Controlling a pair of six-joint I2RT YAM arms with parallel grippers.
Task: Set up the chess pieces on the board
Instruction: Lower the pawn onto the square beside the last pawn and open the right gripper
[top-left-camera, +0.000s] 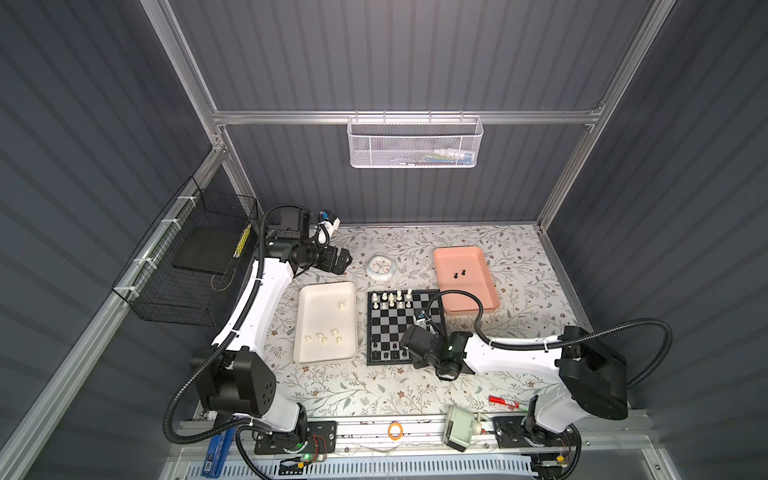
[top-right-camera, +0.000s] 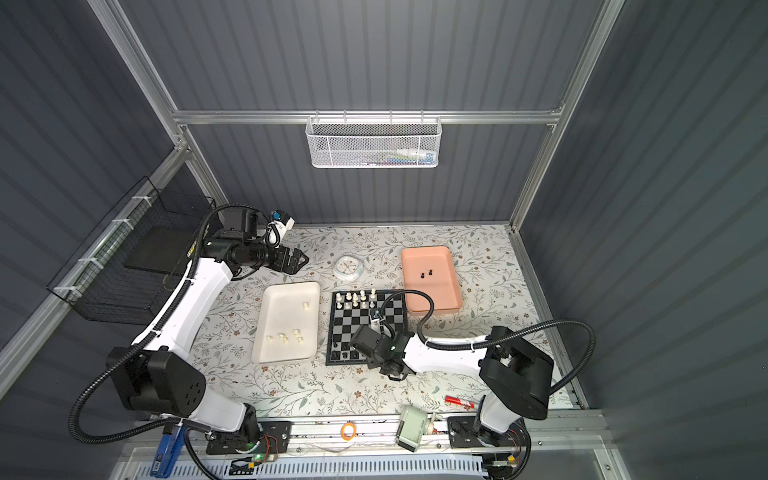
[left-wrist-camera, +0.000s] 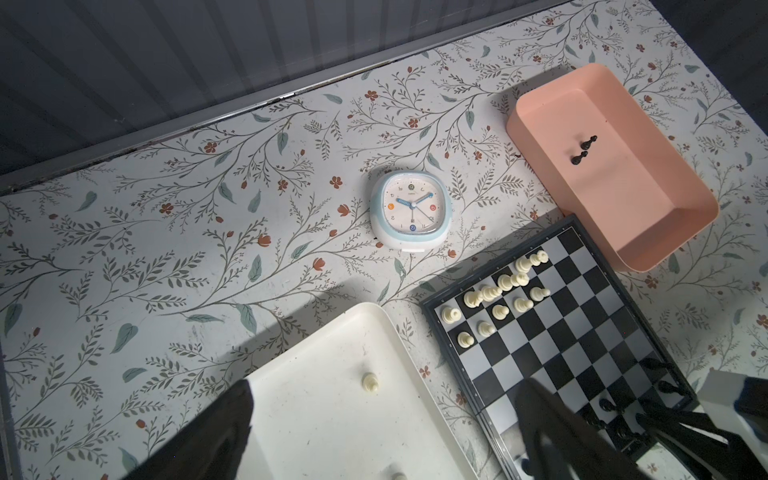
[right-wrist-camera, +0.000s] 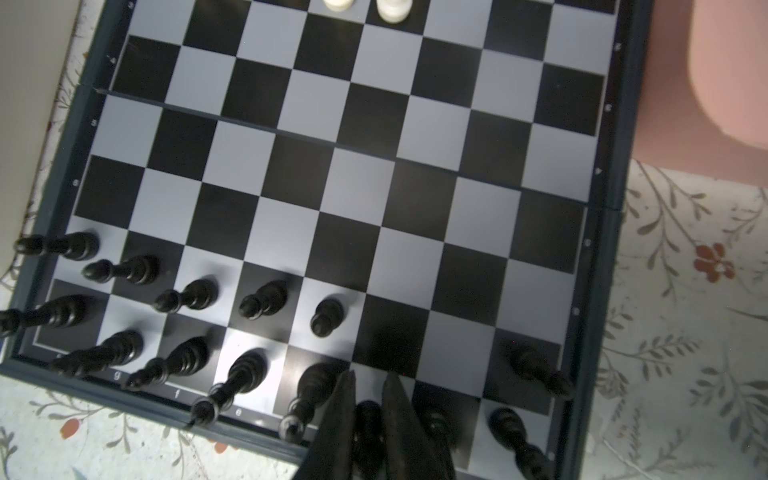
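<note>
The left gripper (top-left-camera: 347, 261) hangs raised with its jaws spread wide, its arm bent up from the base. The right gripper (right-wrist-camera: 370, 388) points down, its arm reaching across low, fingers (right-wrist-camera: 338, 411) narrowly apart around a black chess piece (right-wrist-camera: 368, 419)

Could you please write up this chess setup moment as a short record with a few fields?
board: small black-and-grey checked chessboard, between two trays
cream pieces on board: ten small cream-white chessmen in the far two rows
black pieces on board: tiny black chessmen along the near two rows
white tray: shallow cream-white rectangular tray holding six cream pieces
pink tray: pink rectangular tray holding two black pieces
right pincer: closed on a black piece over the board's near row
left pincer: open, empty, raised away from the board
bystander: round-cornered white-and-blue clock
</note>
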